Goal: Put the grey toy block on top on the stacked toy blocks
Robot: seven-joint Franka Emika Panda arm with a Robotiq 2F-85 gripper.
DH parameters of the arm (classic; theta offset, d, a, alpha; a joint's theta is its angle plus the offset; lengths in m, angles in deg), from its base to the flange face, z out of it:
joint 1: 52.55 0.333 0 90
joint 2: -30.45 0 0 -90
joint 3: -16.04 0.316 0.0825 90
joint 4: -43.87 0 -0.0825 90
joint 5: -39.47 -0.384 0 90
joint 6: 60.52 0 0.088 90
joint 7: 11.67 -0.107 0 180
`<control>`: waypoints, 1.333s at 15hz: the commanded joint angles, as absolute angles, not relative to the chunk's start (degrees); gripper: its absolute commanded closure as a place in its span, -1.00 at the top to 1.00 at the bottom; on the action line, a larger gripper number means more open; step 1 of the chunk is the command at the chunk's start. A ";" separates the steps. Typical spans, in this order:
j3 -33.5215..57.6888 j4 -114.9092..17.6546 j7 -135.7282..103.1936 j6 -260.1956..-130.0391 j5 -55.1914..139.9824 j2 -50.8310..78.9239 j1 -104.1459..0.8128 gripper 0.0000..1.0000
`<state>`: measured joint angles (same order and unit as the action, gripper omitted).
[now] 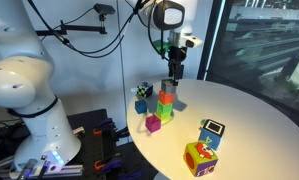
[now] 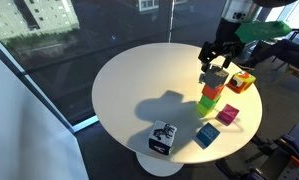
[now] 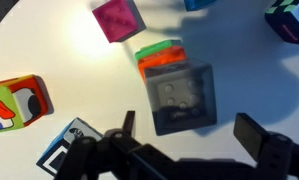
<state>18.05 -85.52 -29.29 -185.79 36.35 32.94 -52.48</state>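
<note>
1. Gripper [image 3: 189, 123] is open; fingers [image 3: 129, 122] stand on each side of grey toy block [image 3: 182, 98], w/o touching.
2. Grey toy block sits on top of stacked toy blocks [image 3: 159, 56], red over green.
3. Magenta cube [image 3: 117, 18] is near the stack, apart.

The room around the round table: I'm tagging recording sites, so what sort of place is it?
Probably a lab or office on an upper floor: tall glass windows look down on neighbouring buildings, and a camera on a boom arm watches the round white table.
</note>
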 commanded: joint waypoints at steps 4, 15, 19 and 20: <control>17.37 -86.46 -23.20 -183.76 33.21 37.32 -52.36 1.00; 17.06 -90.82 -23.59 -169.61 40.82 49.06 -53.74 1.00; 16.39 -93.16 -21.87 -165.38 43.86 53.54 -54.79 1.00; 16.11 -93.75 -21.08 -164.61 44.28 54.62 -55.09 1.00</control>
<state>16.86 -91.53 -23.67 -166.98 42.55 50.42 -54.21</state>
